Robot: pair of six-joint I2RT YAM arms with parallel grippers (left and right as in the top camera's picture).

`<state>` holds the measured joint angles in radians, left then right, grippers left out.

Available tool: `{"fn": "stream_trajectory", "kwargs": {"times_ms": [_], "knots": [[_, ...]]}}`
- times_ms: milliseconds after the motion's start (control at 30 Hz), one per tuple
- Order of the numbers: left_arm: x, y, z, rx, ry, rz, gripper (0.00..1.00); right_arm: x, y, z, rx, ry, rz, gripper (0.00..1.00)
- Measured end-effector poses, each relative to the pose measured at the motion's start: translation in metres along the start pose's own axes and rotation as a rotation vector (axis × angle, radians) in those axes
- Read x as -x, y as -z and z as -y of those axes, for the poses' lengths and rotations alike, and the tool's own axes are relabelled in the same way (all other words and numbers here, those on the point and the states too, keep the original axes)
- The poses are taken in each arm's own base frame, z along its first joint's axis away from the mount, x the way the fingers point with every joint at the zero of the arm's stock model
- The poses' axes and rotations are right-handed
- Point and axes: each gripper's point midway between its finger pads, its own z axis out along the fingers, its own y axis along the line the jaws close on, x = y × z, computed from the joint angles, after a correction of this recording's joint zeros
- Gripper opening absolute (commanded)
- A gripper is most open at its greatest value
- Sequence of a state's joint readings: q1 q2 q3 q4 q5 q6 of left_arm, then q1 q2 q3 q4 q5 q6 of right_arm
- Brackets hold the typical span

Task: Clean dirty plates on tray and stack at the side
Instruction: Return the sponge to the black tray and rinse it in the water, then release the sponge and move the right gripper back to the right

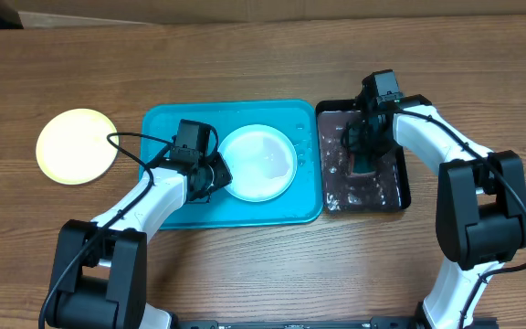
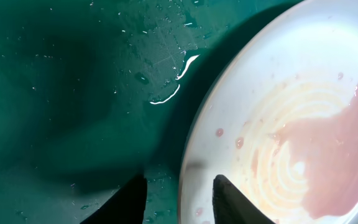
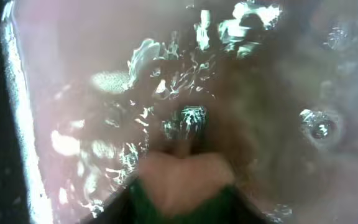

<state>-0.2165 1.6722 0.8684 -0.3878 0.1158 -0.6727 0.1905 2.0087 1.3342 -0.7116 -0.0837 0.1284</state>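
We see a brown wooden bench (image 1: pixel 263 55) with both arms reaching in from its near edge. The left arm (image 1: pixel 144 201) runs low and slantwise from the near left corner, its wrist bent in over the tray. The right arm (image 1: pixel 427 132) rises from the near right, arches over at the elbow and reaches left and away from us.

The turquoise tray (image 1: pixel 167 123) lies at the middle of the bench, and a narrower black tray (image 1: pixel 382 194) sits just beside its right edge, wet and glistening. The white plate (image 1: pixel 258 163) lies flat in the right half of the turquoise tray. A pale yellow plate (image 1: pixel 76 146) rests on the bare bench, well apart to the left.

The left gripper (image 1: pixel 215 174) is at the white plate's left rim. From the left wrist, its jaws stand narrowly apart and straddle that rim, one finger (image 2: pixel 129 202) over the wet tray floor, the other over the plate; we see no pinch. A watery pink film (image 2: pixel 334 155) spreads over the plate's middle.

The right gripper (image 1: pixel 359 146) points down into the black tray. Its wrist view is blurred: we make out a pinkish and green soft thing (image 3: pixel 182 183) at the bottom edge, and cannot tell how its jaws stand.
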Motion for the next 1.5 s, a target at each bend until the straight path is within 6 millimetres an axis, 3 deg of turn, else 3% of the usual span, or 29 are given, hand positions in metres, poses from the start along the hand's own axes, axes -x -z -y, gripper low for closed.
{"fn": "stream_trajectory", "kwargs": {"times_ms": [133,400,633,900,1167,1500], "knots": [[0.0,0.0,0.0,0.0,0.0,0.001,0.36,0.0,0.008,-0.003,0.005,-0.004,-0.029,0.59],[0.003,0.0,0.002,-0.007,-0.001,0.01,0.31,0.047,0.051,-0.008,0.005,-0.009,0.063,0.64],[0.004,0.0,0.003,-0.012,-0.002,0.018,0.31,0.052,0.058,0.031,-0.036,-0.087,0.065,0.69],[0.005,-0.001,0.003,-0.011,-0.003,0.022,0.31,0.056,0.063,0.07,-0.064,-0.168,0.08,1.0],[0.006,-0.005,0.003,-0.012,-0.003,0.024,0.27,0.05,0.071,0.123,-0.099,-0.285,0.074,1.0],[0.005,-0.008,0.002,-0.007,0.002,0.016,0.21,0.051,0.072,0.127,-0.102,-0.293,0.077,1.0]]}}
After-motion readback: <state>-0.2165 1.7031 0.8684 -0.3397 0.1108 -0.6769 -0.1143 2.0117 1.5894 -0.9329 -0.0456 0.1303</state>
